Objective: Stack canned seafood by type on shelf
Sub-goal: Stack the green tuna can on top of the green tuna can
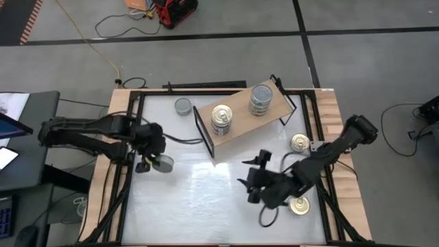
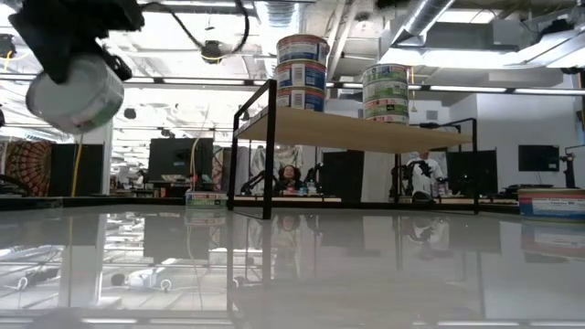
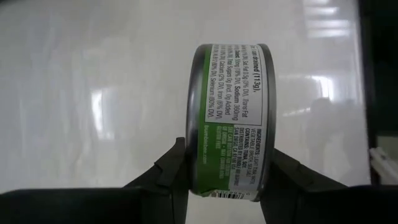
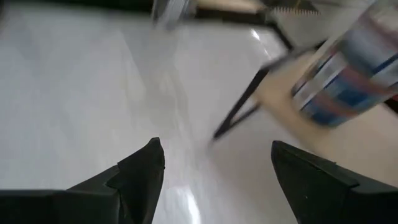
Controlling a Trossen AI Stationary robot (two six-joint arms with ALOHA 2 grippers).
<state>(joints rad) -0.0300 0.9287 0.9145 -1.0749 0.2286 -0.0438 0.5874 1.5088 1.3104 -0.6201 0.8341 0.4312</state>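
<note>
From above, the left gripper (image 1: 152, 163) is holding a grey-topped tin (image 1: 162, 162) off to the left of the shelf (image 1: 240, 118), which is carrying a gold-lidded stack (image 1: 221, 120) and a grey-topped stack (image 1: 261, 99); another grey tin (image 1: 183, 106) is sitting on the desk (image 1: 206, 199) just left of the shelf, and two gold tins (image 1: 300, 143) are lying by the right arm. The right gripper (image 1: 259, 180) is hanging with its jaws spread wide and empty in front of the shelf, so a careless swing risks nudging the frame and toppling the stacks. At desk level, the held tin (image 2: 77, 94) is hanging tilted and well above the desk, so any slip would be dropping it hard. In the left wrist view, the jaws are pinching the tin (image 3: 233, 121) across only its lower part, on edge, leaving most of it unsupported; it could pivot during travel or land askew on the stack. In the right wrist view, the open fingers (image 4: 140, 168) are pointing toward a shelf leg (image 4: 239, 109), close enough to catch it.
</note>
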